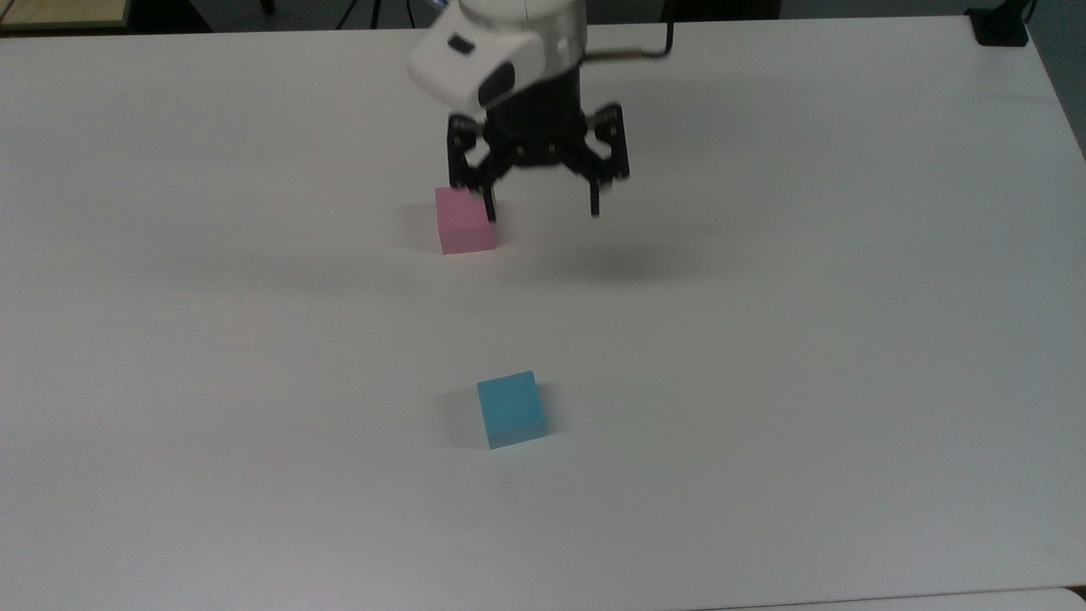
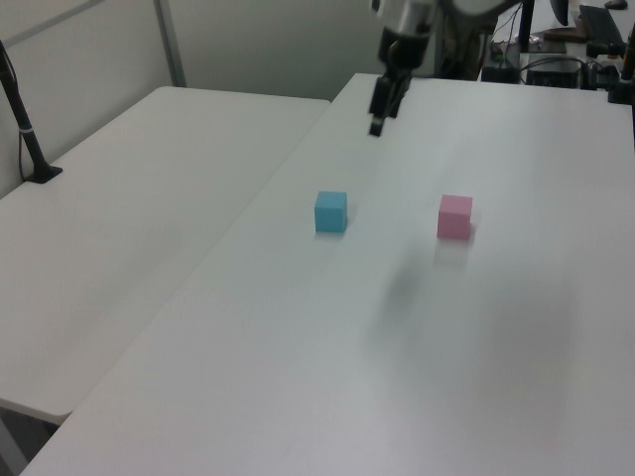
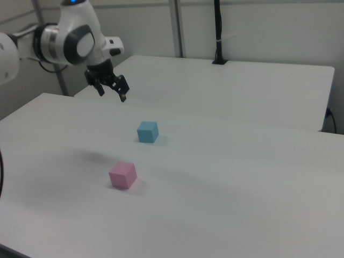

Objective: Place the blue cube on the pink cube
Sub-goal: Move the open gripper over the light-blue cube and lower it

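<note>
The blue cube (image 1: 511, 409) rests on the white table (image 1: 806, 382), toward the near side in the top view. Farther back on the same table is the pink cube (image 1: 464, 221), well apart from the blue one. My gripper (image 1: 541, 210) hangs open in the air with nothing between its fingers; in the top view one fingertip overlaps the pink cube's right edge. The left view puts the gripper (image 2: 377, 124) high above and beyond the blue cube (image 2: 330, 211) and pink cube (image 2: 454, 216). The right view has the gripper (image 3: 112, 94) up-left of the blue cube (image 3: 147, 131) and above the pink cube (image 3: 123, 175).
A second white table (image 2: 129, 218) adjoins on the left view's left, with a black post (image 2: 25, 129) clamped at its edge. A black clamp (image 1: 1001, 25) sits at the far right corner in the top view. Desks with equipment (image 2: 585, 50) stand behind.
</note>
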Controlling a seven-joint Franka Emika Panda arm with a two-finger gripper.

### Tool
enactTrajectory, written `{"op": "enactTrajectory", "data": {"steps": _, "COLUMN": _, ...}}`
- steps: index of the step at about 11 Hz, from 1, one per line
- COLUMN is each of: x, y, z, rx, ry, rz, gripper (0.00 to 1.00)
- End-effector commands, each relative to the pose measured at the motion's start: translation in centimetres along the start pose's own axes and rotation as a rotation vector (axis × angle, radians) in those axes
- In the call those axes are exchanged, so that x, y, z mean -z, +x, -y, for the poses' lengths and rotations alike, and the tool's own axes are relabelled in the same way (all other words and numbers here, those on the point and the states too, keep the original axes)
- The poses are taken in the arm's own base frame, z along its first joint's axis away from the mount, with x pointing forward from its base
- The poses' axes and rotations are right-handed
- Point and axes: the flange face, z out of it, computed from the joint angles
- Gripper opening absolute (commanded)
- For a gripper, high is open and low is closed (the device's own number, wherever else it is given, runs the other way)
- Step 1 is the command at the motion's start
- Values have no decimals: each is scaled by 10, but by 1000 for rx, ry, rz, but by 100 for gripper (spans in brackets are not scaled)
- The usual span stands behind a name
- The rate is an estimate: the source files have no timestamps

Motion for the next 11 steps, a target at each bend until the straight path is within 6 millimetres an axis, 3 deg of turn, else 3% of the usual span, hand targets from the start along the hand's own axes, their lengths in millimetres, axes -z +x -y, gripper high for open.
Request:
{"op": "enactTrajectory", "data": {"steps": 1, "x": -82, "y": 17, "z": 22, "rx": -4, "ry": -21, "rz": -61, "gripper": 100}}
{"op": "enactTrajectory", "data": {"steps": 3, "x": -121, "y": 25, "z": 23, "rx": 26, "ry": -48, "rz": -65, "gripper": 100}}
{"op": "enactTrajectory", "data": {"steps": 5, "x": -152, "y": 36, "z": -4, "rx": 21, "ry": -100, "rz": -109, "gripper": 100}}
{"op": "enactTrajectory", "data": {"steps": 7, "x": -171, "y": 36, "z": -30, "rx": 44, "ry": -136, "rz": -98, "gripper": 100}}
{"op": "enactTrajectory", "data": {"steps": 9, "x": -195, "y": 37, "z": -38, "rx": 49, "ry": -150, "rz": -126, "gripper": 100}}
{"op": "enactTrajectory", "data": {"steps": 11, "x": -211, "y": 47, "z": -27, "rx": 66, "ry": -152, "rz": -145, "gripper": 100}}
